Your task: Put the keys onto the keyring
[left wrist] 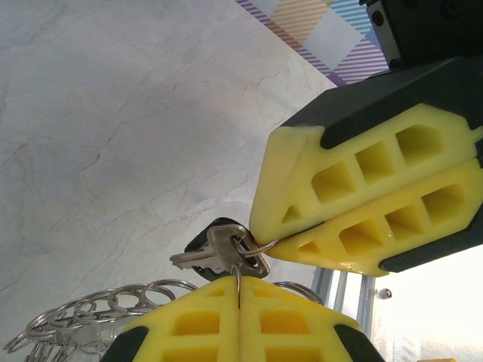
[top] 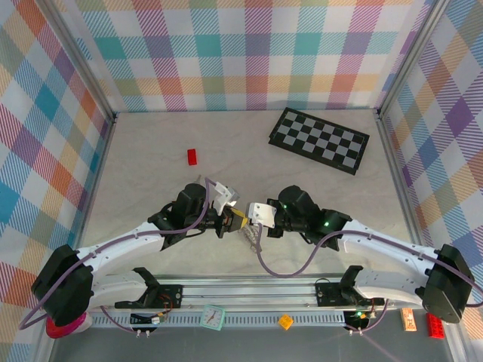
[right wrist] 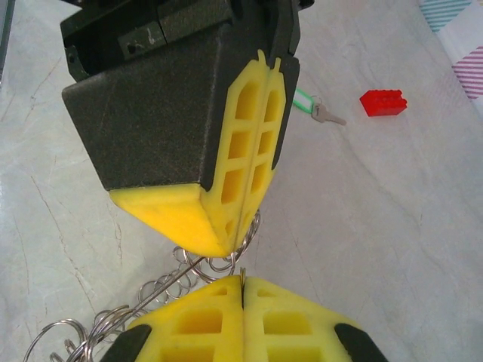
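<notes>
The keyring [left wrist: 83,317] is cut off by the bottom edge — the black key [left wrist: 207,256] is partly hidden by yellow fingers [left wrist: 219,320], the light green key [right wrist: 317,109] half covered at its head.

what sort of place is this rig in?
Probably a lab data-collection cell, not a home: plaid-printed walls on aluminium framing, marble-look tabletop, two arms bolted to a rail.
</notes>
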`<action>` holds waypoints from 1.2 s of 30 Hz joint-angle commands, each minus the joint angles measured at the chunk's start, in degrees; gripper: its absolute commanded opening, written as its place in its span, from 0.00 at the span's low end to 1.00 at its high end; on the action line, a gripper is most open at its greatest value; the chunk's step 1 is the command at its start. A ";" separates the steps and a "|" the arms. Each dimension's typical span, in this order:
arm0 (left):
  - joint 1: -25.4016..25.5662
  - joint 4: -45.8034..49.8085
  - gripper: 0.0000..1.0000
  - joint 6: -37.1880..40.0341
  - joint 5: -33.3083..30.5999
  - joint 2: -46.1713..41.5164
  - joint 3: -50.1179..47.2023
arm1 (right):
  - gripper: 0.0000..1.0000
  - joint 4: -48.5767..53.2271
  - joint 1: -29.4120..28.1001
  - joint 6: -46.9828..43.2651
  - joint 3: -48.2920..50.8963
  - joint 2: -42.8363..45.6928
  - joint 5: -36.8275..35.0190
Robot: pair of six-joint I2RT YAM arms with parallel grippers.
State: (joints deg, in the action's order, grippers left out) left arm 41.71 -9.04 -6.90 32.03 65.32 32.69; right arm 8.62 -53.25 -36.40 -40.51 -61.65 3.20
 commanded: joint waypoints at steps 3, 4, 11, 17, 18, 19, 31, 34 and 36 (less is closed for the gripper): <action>-0.36 -2.21 0.00 -1.19 0.93 0.34 -0.52 | 0.00 -0.36 0.26 0.61 -0.99 0.86 2.16; -0.29 -2.30 0.00 -1.19 1.01 0.48 -0.61 | 0.00 -0.36 0.25 0.55 -0.99 0.75 2.16; -0.29 -2.56 0.00 -1.45 1.10 0.44 -0.69 | 0.00 -1.06 0.25 0.11 -1.17 -0.49 0.72; -0.27 -2.56 0.00 -1.41 1.02 0.49 -0.69 | 0.00 -1.32 0.26 -0.07 -1.26 -1.10 0.49; -0.31 -2.65 0.00 -1.43 1.02 0.59 -0.67 | 0.00 -1.34 0.25 -0.07 -1.28 -1.18 0.41; -0.34 -2.65 0.00 -1.45 1.10 0.60 -0.63 | 0.00 -1.41 0.21 -0.09 -1.32 -1.19 0.38; -0.32 -2.65 0.00 -1.45 0.71 0.53 -0.70 | 0.00 -0.23 0.25 -0.25 -1.32 -0.75 2.51; -0.32 -2.74 0.00 -1.45 0.76 0.59 -0.61 | 0.00 0.39 0.23 -0.34 -1.43 -0.91 3.10; -0.27 -2.70 0.00 -1.37 0.75 0.66 -0.60 | 0.00 0.73 0.22 -0.34 -1.46 -0.92 3.44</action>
State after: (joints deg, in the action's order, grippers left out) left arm 41.71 -9.43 -7.92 32.05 65.63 32.62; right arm 8.64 -53.25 -36.45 -40.51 -62.48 4.16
